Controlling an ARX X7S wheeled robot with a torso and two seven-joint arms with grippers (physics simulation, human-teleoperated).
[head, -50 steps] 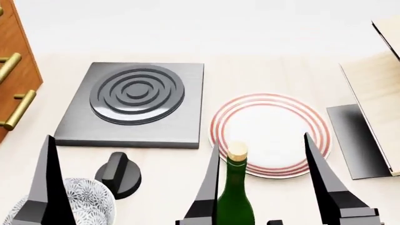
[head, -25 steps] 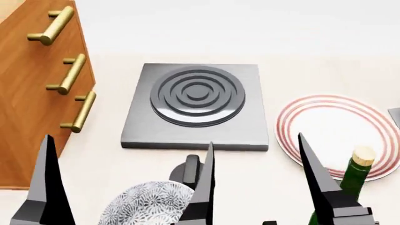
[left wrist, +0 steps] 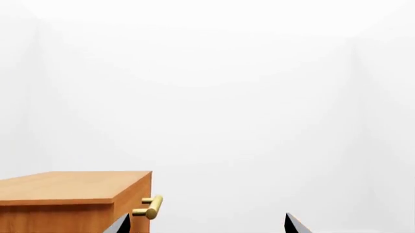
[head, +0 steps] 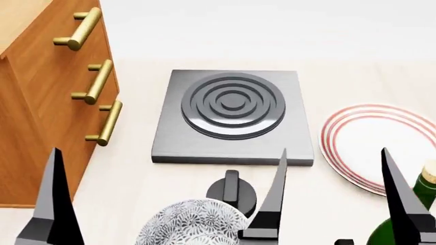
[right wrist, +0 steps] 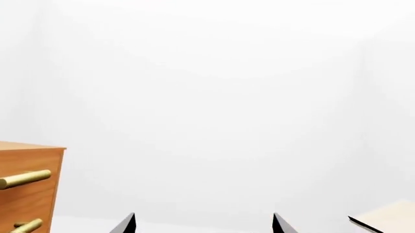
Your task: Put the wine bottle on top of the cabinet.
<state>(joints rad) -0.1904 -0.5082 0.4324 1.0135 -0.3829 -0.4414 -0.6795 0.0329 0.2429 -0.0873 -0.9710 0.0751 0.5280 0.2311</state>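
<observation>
The wine bottle (head: 428, 189), dark green with a tan cork, stands at the head view's lower right edge, just outside my right gripper's right finger, which partly hides it. My right gripper (head: 334, 153) is open and empty; the right wrist view (right wrist: 202, 221) shows only its two spread tips. The orange-brown cabinet (head: 41, 102) with brass bar handles stands at the left; it also shows in the left wrist view (left wrist: 65, 194) and the right wrist view (right wrist: 26, 189). My left gripper (left wrist: 206, 221) is open and empty; only one finger (head: 53, 204) shows in the head view.
A grey square burner plate (head: 232, 112) lies in the middle, with a black knob (head: 232, 191) in front of it. A patterned bowl (head: 191, 227) sits at the bottom centre. A red-ringed white plate (head: 368, 138) lies at the right. A pale wooden board's corner (right wrist: 389, 218) shows.
The head view has swung left: the cabinet has come further into view, and the burner, plate and bottle have slid right. The bottle, earlier between the right fingers, now stands outside them.
</observation>
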